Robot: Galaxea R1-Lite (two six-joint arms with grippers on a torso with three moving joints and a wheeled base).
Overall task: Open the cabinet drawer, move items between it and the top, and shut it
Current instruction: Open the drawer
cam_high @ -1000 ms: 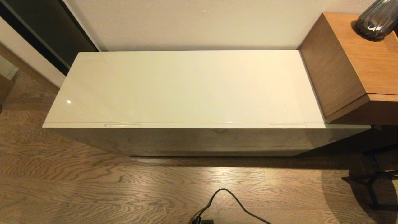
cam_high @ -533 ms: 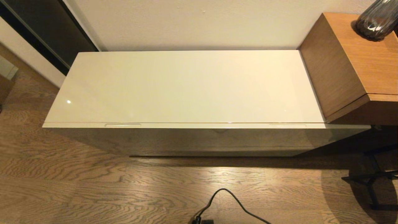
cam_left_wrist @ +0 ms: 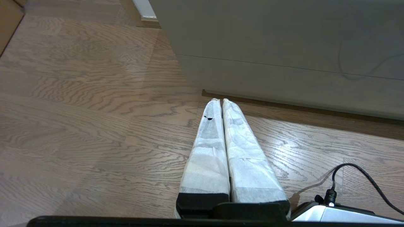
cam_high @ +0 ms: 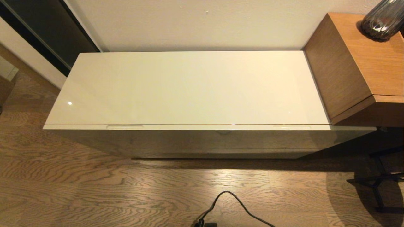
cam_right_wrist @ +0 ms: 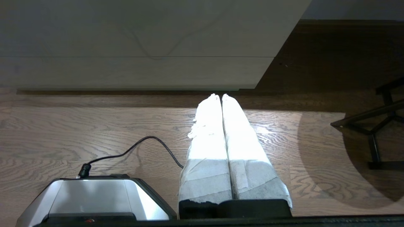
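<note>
Nothing differs from the head pictures taken a second and half a second before: the cabinet, the floor and the cable lie just as they did. The wooden floor (cam_high: 94, 189) fills the near part of the head view, its grain running left to right. On it stands the low cabinet, whose top (cam_high: 189, 88) is a long glossy cream panel with its long axis running left to right along the wall; its surface is bare apart from reflections. Under the front edge of the top sits the cabinet drawer (cam_high: 202, 138), pushed fully in, its pale face turned toward the robot and its two slim handle slots near the left and right ends of its upper edge. A taller brown wooden unit (cam_high: 356, 63) adjoins the cabinet's right end, with a dark ribbed vase (cam_high: 383, 20) on it. A black cable (cam_high: 233, 205) loops over the floor near the robot. No writing or brand can be read anywhere. The left gripper (cam_left_wrist: 221, 101) hangs low above the floor before the cabinet's left part, its white-wrapped fingers pressed together on nothing. The right gripper (cam_right_wrist: 220, 96) hangs likewise before the cabinet's right end, fingers together and holding nothing.
</note>
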